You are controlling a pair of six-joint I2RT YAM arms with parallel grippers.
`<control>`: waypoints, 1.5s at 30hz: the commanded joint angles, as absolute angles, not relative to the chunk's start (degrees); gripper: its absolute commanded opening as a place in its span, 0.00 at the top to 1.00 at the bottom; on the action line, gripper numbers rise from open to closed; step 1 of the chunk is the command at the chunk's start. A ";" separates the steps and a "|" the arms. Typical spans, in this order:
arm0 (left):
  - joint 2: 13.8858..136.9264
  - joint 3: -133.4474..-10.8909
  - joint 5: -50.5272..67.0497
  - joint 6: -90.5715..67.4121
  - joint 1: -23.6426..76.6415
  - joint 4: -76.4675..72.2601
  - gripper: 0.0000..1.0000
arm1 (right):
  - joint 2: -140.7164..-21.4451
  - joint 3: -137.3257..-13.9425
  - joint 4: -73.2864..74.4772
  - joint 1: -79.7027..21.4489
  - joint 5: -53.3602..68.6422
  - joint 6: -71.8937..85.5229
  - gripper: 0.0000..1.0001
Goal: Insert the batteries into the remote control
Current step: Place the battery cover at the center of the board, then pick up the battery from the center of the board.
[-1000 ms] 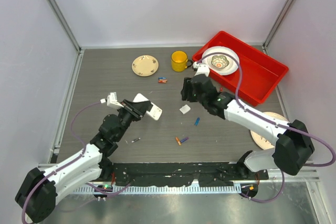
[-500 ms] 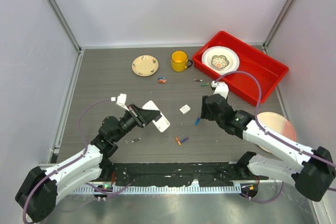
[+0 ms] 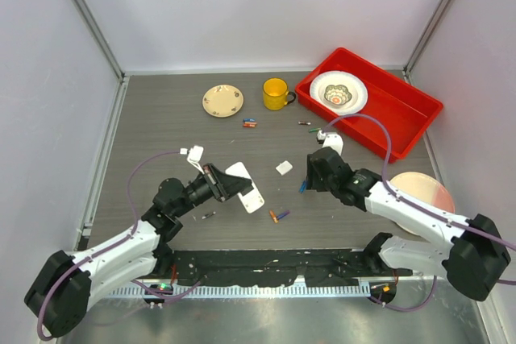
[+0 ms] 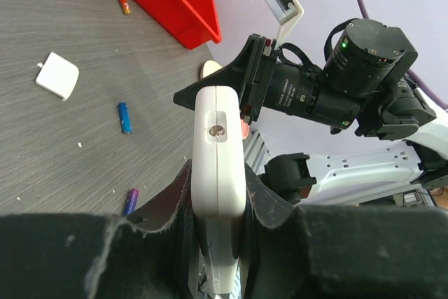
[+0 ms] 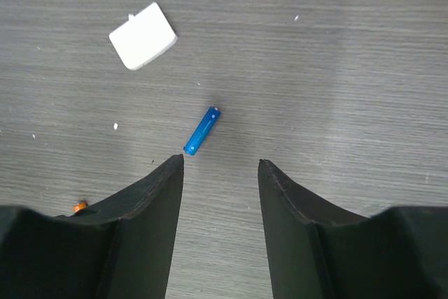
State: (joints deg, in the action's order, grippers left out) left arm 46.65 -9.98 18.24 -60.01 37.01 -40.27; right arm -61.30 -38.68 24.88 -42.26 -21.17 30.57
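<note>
Batteries point(image 3: 250, 123), mug point(image 3: 275, 93), saucer point(image 3: 222, 100) beyond remote control point(image 3: 244, 185)

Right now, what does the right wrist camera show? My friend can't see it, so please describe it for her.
The right gripper hangs open over a grey wood-grain table, with a small blue battery lying just ahead of its fingers. Beyond the battery lies a small white square piece.

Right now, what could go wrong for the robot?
1. The blue battery lies slanted, nearer one finger of the open right gripper, so closing might nudge it and it may roll away.
2. The left gripper pinches the remote control around its middle; pushing a battery in could tilt it or make it slip.
</note>
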 commanded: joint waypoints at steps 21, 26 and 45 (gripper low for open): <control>44.39 -9.67 19.42 -60.38 36.91 -39.90 1.00 | -80.67 -44.47 19.68 -42.28 -19.07 33.40 0.56; 43.86 -8.53 18.98 -60.73 36.83 -40.52 1.00 | -82.53 -45.17 19.60 -42.36 -19.60 33.31 0.59; 42.98 -6.33 18.19 -61.87 36.83 -42.10 1.00 | -86.75 -46.14 18.37 -42.36 -21.80 31.99 0.68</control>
State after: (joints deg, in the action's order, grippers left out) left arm 43.57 -6.42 18.81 -61.39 37.01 -38.13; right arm -86.63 -43.83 20.08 -42.26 -19.57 32.62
